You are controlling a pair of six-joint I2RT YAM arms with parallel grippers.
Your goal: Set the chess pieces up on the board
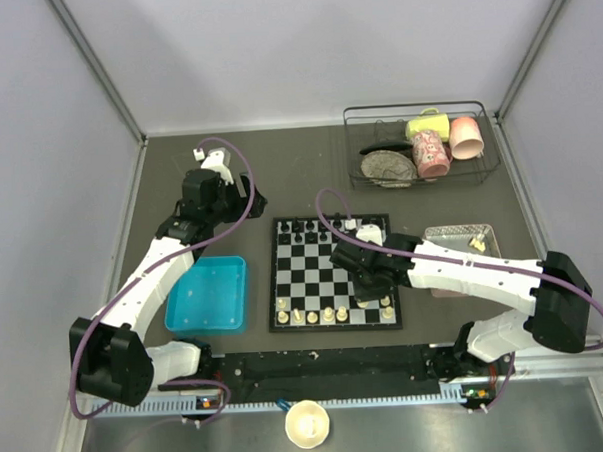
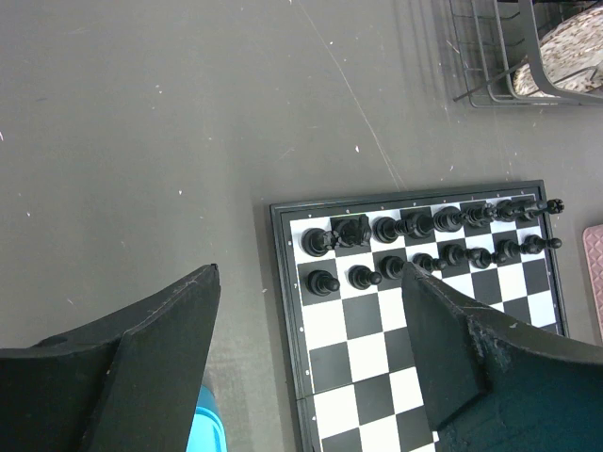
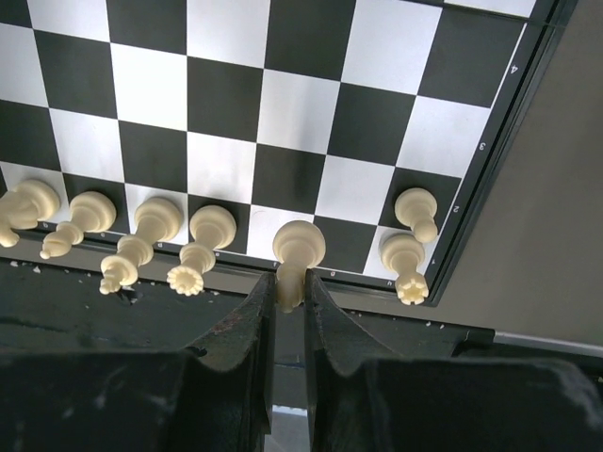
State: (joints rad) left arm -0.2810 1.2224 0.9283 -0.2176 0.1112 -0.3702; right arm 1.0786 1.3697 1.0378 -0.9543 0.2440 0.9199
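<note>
While the right gripper [image 3: 288, 287] pinches a cream chess piece [image 3: 299, 247] in the near row of the board [image 3: 226, 94], the left gripper [image 2: 311, 280] hangs open above its far left corner.

The board [image 1: 313, 270] lies mid-tabletop [image 1: 279, 177], between one tray [image 1: 206, 293] on its left and another tray [image 1: 452, 233] on its right. The chess pieces [image 1: 328, 313] line its near edge; the opposing pieces [image 1: 312, 228] fill its two far rows. The right claw [image 3: 289, 294] sits at that near edge, right of centre, clamped on one of the chess pieces. Behind the right-hand tray, a wire rack [image 1: 416, 107] holds cups [image 1: 430, 152] and a plate [image 1: 386, 166]. A bowl [image 1: 307, 423] sits nearer than the arm bases.
</note>
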